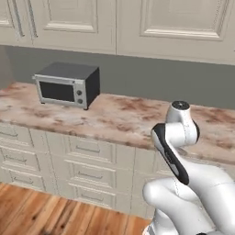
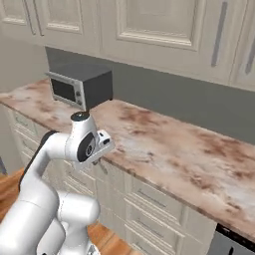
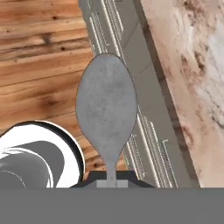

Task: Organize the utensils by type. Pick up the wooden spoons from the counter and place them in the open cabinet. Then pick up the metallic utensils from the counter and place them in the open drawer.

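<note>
While the claw (image 3: 112, 177) is clamped narrow on the thin neck of a grey metal spoon (image 3: 106, 105), the spoon's oval bowl sticks out past the fingertips, hanging over the cream drawer fronts (image 3: 127, 87) and wooden floor (image 3: 39, 65), just off the counter's (image 3: 192, 87) near edge. Seen from the right base camera, the claw (image 2: 102, 149) sits at that edge. Grey toaster oven (image 1: 66, 85) stands far left on the counter (image 1: 114, 119), wall cabinets (image 1: 174, 23) closed above.
</note>
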